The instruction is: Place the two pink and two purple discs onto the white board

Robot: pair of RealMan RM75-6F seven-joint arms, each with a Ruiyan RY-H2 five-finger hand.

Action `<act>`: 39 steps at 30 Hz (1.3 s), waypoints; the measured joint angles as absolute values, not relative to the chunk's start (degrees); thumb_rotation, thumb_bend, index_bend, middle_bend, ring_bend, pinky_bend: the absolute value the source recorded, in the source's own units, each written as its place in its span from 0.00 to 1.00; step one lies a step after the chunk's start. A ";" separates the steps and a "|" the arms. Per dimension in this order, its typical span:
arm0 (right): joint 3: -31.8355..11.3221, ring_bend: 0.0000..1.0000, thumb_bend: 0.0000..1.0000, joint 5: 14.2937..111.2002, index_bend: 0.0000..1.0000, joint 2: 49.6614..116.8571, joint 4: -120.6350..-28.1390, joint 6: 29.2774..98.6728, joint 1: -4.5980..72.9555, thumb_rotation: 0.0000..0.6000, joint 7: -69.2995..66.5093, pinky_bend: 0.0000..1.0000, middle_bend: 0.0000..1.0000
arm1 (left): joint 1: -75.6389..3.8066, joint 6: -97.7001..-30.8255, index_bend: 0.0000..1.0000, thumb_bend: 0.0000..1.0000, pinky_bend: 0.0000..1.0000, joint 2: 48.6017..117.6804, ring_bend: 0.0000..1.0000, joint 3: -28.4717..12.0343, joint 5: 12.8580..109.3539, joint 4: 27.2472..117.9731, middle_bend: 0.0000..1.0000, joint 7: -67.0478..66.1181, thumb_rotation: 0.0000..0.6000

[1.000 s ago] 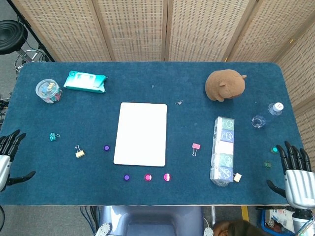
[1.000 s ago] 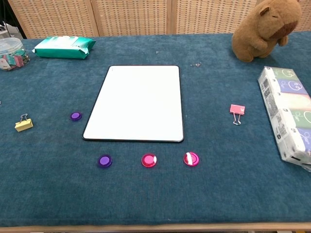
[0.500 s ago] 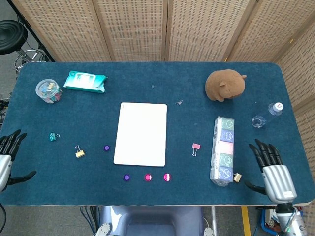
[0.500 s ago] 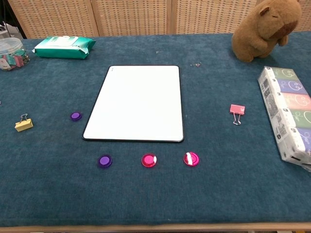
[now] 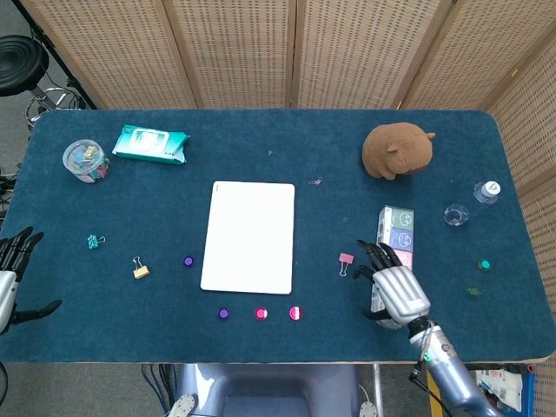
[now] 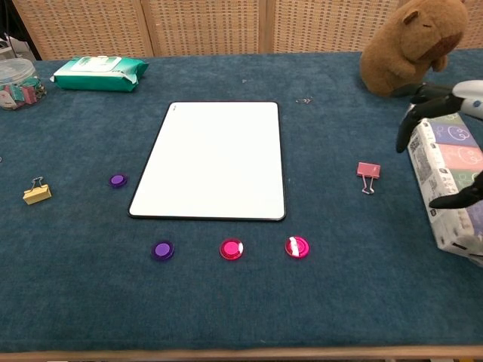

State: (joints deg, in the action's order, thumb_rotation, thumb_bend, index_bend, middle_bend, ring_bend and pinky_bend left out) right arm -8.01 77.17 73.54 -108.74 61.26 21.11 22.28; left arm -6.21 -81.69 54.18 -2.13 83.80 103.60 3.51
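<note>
Fingers point(image 5: 375, 257) of the right hand point(image 5: 395, 291) spread apart over the tissue pack point(image 6: 450, 177); left hand point(image 5: 10, 274) open too. Pink discs point(image 6: 232, 249) point(image 6: 296, 246) and purple discs point(image 6: 162, 250) point(image 6: 117, 180) lie on the tabletop point(image 6: 75, 286) beside the board point(image 6: 215, 158).

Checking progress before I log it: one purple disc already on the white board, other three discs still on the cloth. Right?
Not quite. No disc is on the white board. The purple disc lies on the cloth left of the board, apart from its edge; the chest view shows it. So all four are still on the cloth.
</note>
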 measured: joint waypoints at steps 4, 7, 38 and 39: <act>-8.66 0.00 0.08 72.22 0.38 77.17 -109.01 59.30 23.99 1.00 28.40 0.00 0.00 | -6.38 -81.21 0.00 0.00 0.00 53.94 0.00 -2.00 84.15 103.30 0.00 4.37 1.00; -8.74 0.00 0.09 69.53 0.40 79.79 -108.96 58.73 25.65 1.00 32.03 0.00 0.00 | -6.49 -81.02 0.00 0.00 0.00 53.84 0.00 -1.92 84.33 103.14 0.00 4.65 1.00; -5.63 0.00 0.25 52.20 0.43 91.63 -106.76 59.78 34.95 1.00 41.47 0.00 0.00 | -6.63 -80.66 0.00 0.00 0.00 53.48 0.00 -1.95 84.13 102.97 0.00 5.58 1.00; -5.64 0.00 0.25 51.93 0.43 91.79 -106.75 59.87 35.19 1.00 41.53 0.00 0.00 | -6.62 -80.69 0.00 0.00 0.00 53.48 0.00 -1.95 84.13 102.98 0.00 5.61 1.00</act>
